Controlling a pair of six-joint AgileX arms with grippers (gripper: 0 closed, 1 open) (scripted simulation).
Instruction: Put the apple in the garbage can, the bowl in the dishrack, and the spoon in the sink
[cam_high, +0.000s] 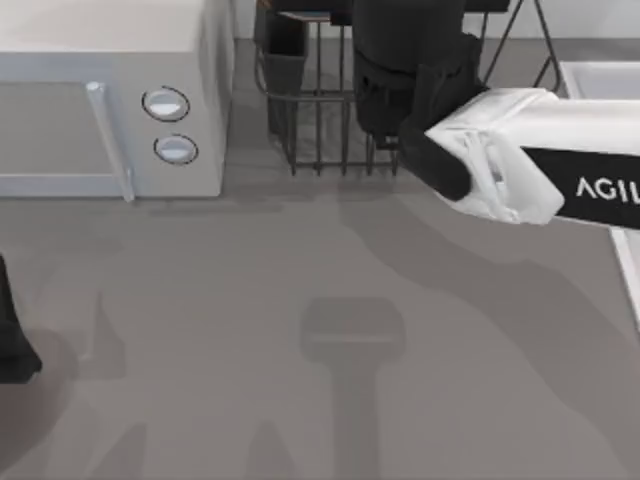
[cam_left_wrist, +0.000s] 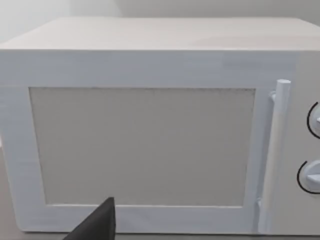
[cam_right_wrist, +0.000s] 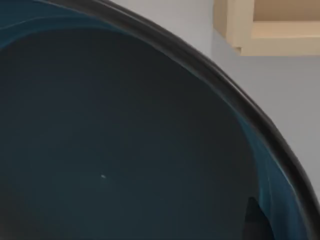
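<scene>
**A:** So where are we? From above, our right arm (cam_high: 520, 180) reaches in from the right edge of the worktop (cam_high: 300, 300) toward the back, and its dark wrist end sits right over the dishrack (cam_high: 320, 120), which stands at the back edge, just beside the white microwave (cam_high: 110, 100).

**B:** Yep, and our right wrist camera is basically staring into the bowl (cam_right_wrist: 115, 140). Dark teal inside, with the darker rim curving across, and it's really close to the lens. A sliver of a dark fingertip (cam_right_wrist: 256, 220) pokes in at its rim.

**A:** Is the right gripper holding it, then?

**B:** Honestly we can't tell. How the fingers stand isn't visible in either shot, so we won't call it. The bowl is right at the gripper, up by the dishrack. Whether it's resting in the rack we can't say.

**A:** And our left arm?

**B:** It's at the left edge of the worktop, just a dark bit at the side (cam_high: 12, 330) from above. Its wrist camera faces the microwave door, handle (cam_left_wrist: 280, 150) and the two knobs. One dark finger tip (cam_left_wrist: 97, 222) shows low down, so we can't tell on that gripper either.
</scene>
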